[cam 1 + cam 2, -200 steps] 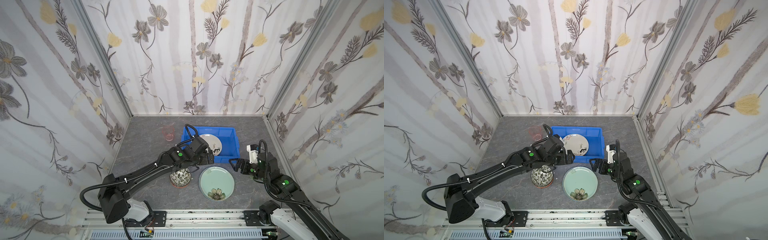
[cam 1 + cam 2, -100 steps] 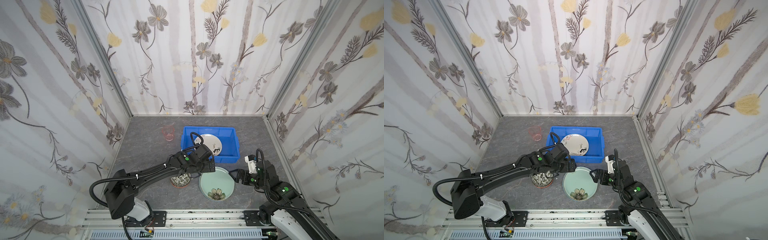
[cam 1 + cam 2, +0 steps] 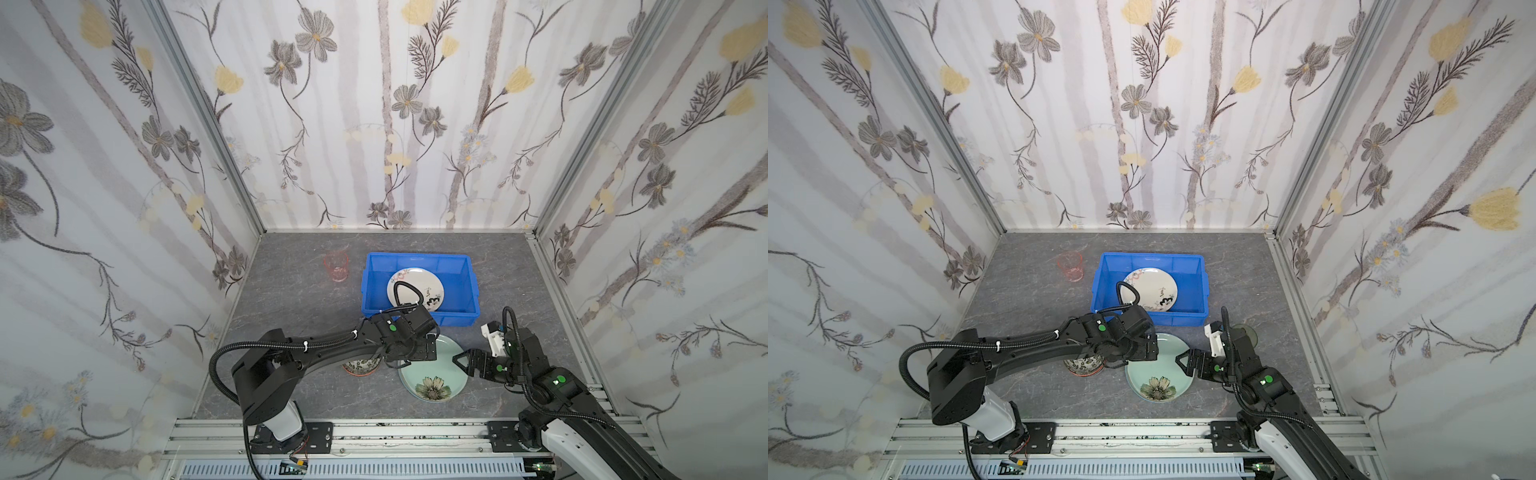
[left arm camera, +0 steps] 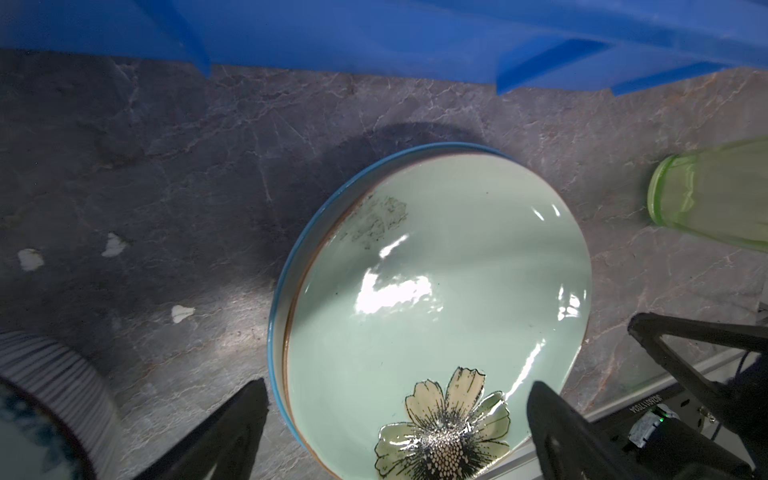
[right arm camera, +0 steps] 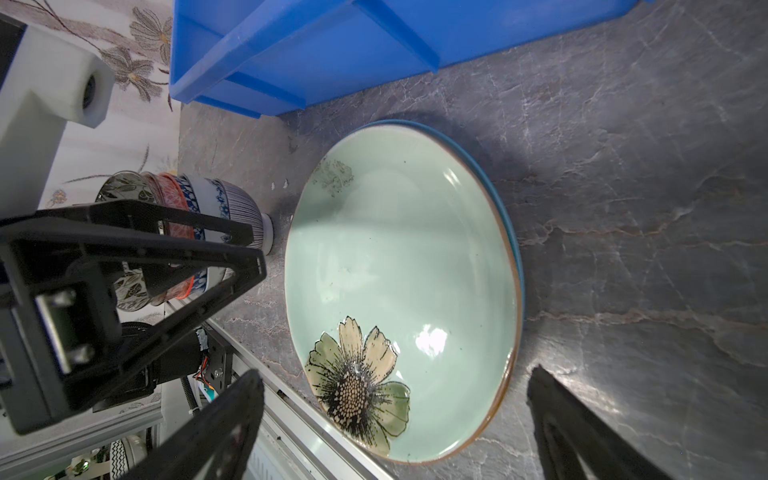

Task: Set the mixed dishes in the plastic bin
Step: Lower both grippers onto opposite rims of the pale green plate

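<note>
Both wide at one green plate (image 3: 440, 370), my left gripper (image 4: 397, 386) at ten, right gripper (image 5: 395, 372) at three o'clock: they may clash.

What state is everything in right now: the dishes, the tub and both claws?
Blue bin: holds one plate.
Cream plate: inside the bin.
Green flowered plate: outside the bin, stacked on a blue-rimmed plate.
Bowl stack: nested, on the table.
Pink cup: upright, empty, on the table.
Green cup: on the table, partly hidden.
Left claw: open, holding nothing.
Right claw: open, holding nothing.
</note>
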Available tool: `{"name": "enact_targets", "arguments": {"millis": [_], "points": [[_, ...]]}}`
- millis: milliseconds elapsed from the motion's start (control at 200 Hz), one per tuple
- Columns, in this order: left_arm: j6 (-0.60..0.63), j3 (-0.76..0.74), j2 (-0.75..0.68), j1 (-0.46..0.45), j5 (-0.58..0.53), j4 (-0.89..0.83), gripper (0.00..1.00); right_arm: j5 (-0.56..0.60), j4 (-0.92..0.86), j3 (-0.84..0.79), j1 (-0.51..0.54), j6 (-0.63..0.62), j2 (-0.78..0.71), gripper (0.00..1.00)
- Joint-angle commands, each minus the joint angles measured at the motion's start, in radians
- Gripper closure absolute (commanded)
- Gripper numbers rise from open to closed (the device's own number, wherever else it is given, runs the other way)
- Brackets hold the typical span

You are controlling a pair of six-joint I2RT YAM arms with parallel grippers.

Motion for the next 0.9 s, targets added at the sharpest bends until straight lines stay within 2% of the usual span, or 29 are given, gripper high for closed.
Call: {"name": "enact_targets", "arguments": {"millis": [0, 410, 894], "points": [[-0.034, -0.010, 0.008, -0.005, -0.028, 0.006, 0.00, -0.024, 0.053, -0.014, -0.004, 0.005, 0.005, 0.03], [-0.043, -0.014, 0.048, -0.017, -0.032, 0.020, 0.00, -0.081, 0.123, -0.046, -0.022, 0.016, 0.052, 0.06], [-0.031, -0.035, 0.076, -0.018, 0.013, 0.093, 0.00, -0.093, 0.141, -0.050, -0.035, 0.006, 0.106, 0.07]]}}
